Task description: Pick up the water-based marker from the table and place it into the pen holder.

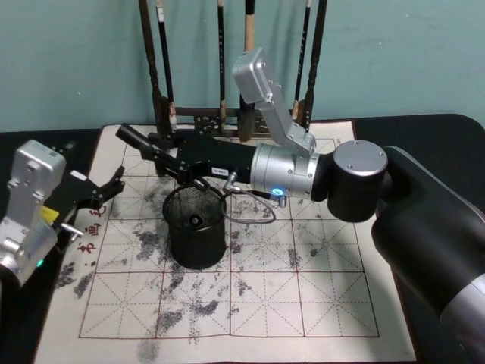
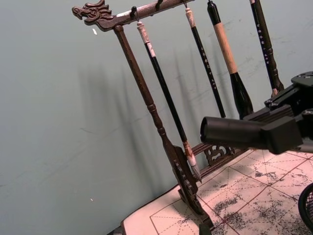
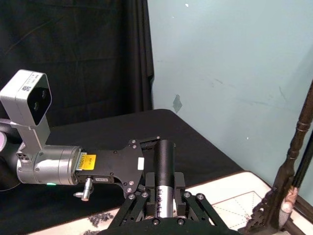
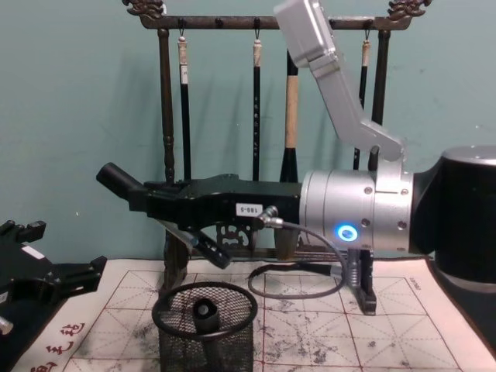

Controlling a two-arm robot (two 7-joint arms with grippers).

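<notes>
Head view shows the right claw [image 1: 155, 155] clamping the marker [image 1: 135, 141] at a slant, above and behind the pen holder [image 1: 195, 227].

Black wire-mesh pen holder [image 1: 195, 231]; dark carved wooden brush rack [image 4: 167, 139]; ink-stained paper mat [image 1: 265, 280]; silver marker with black ends [image 4: 124, 184].

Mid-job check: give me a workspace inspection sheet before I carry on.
Surface: ink-stained grid mat on dark table.
Job's things: marker held tilted in right gripper, above and behind pen holder; something dark stands upright inside the holder.
Clutter: nothing seen.
Grippers: right shut on marker; left gripper open, idle at mat's left edge.
Cables: thin loop under right wrist.
Surroundings: brush rack with hanging brushes, teal wall.
</notes>
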